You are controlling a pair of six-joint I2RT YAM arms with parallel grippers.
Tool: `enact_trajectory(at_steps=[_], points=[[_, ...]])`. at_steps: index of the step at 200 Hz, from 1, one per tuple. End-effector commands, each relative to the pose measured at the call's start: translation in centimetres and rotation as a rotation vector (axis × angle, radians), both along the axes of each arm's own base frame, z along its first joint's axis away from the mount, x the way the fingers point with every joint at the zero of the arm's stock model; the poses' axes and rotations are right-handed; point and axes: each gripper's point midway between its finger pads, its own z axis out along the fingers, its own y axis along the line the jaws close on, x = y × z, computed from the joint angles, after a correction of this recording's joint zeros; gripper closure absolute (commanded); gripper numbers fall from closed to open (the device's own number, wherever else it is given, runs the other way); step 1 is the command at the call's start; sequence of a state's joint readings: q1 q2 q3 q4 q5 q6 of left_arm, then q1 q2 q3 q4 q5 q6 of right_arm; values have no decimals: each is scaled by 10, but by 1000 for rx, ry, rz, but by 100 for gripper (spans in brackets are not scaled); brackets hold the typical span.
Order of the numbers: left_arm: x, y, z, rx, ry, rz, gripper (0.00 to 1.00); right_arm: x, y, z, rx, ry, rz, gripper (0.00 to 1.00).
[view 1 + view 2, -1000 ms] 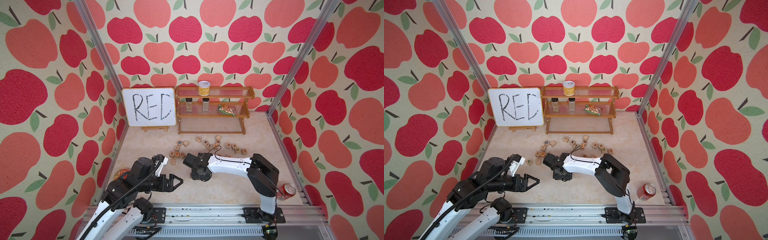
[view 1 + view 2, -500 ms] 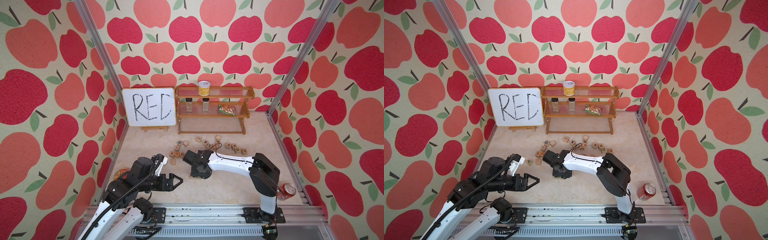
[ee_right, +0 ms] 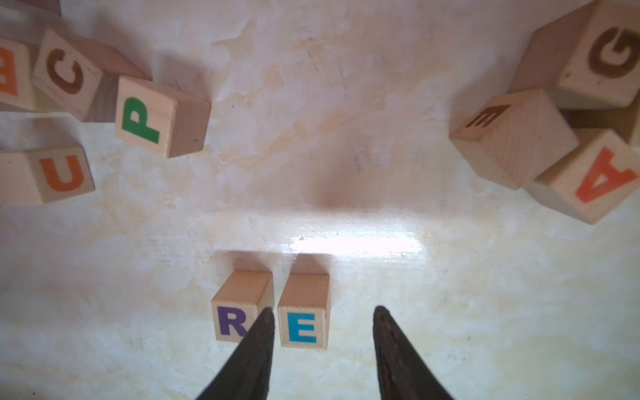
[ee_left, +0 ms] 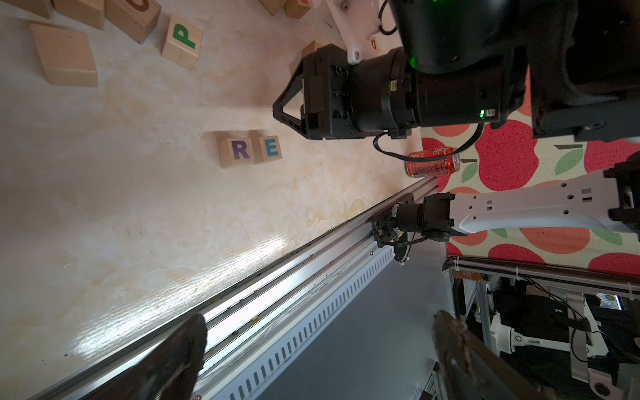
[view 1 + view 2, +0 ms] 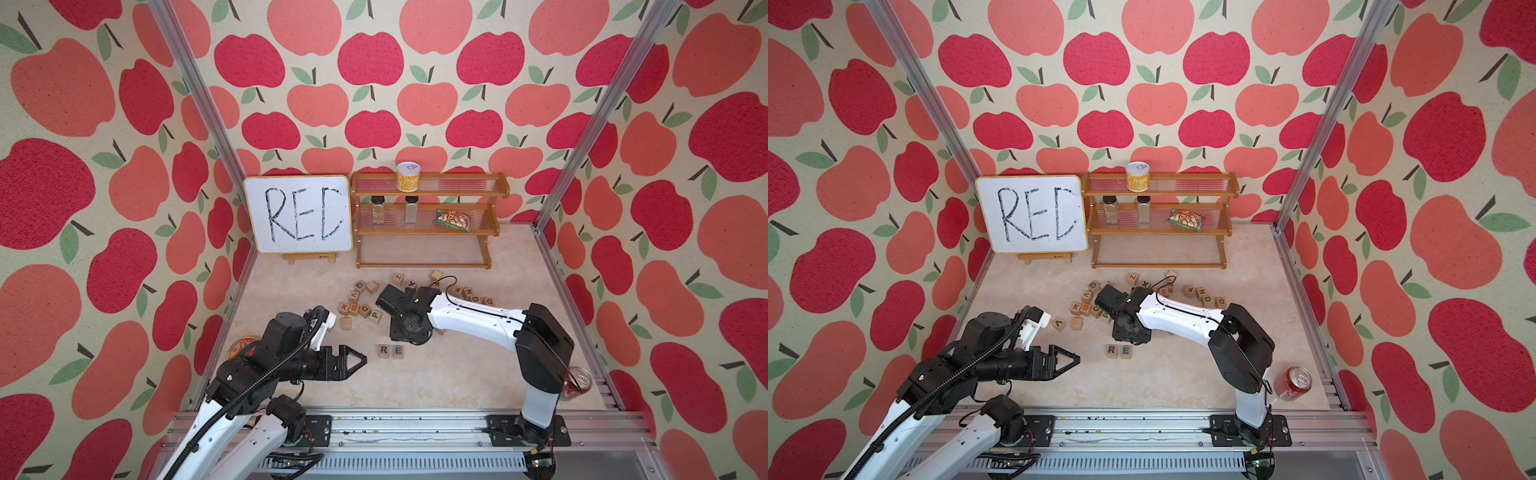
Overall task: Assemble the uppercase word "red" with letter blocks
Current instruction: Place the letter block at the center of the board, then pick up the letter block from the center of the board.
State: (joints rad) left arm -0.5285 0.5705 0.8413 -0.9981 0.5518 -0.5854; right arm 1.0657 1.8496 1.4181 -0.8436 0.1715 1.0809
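Apple-print walls box in a pale bench (image 5: 415,386), and on it the word is two-thirds built. The R block (image 3: 239,313) and the E block (image 3: 303,320) stand side by side, nearly touching, letters up, just beyond the tips of the right pincer (image 3: 323,311), whose jaws stand parted above the E and grip nothing. What is left is the D block (image 5: 475,298) (green, as far as I can read it), lying in the loose scatter well behind that pincer, past its forearm. I judge it belongs just beside the E, away from the R. The left pincer (image 5: 362,359) hangs wide open and empty, near the R.
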Motion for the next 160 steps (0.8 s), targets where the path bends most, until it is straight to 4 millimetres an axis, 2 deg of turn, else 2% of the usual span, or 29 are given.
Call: enact_trajectory(at_steps=[1,55,78,160], points=[[2,-3,7,-10,-26,-19,1,12,-10,23,2,-29,11,45],[19,-10,15,-1,-47,-20,1,35,-28,38,0,-35,22,20],[28,-15,18,3,-51,-18,1,45,-39,43,-1,-40,15,1],[66,-34,18,36,-64,-36,1,77,-104,51,-9,-34,-63,1]])
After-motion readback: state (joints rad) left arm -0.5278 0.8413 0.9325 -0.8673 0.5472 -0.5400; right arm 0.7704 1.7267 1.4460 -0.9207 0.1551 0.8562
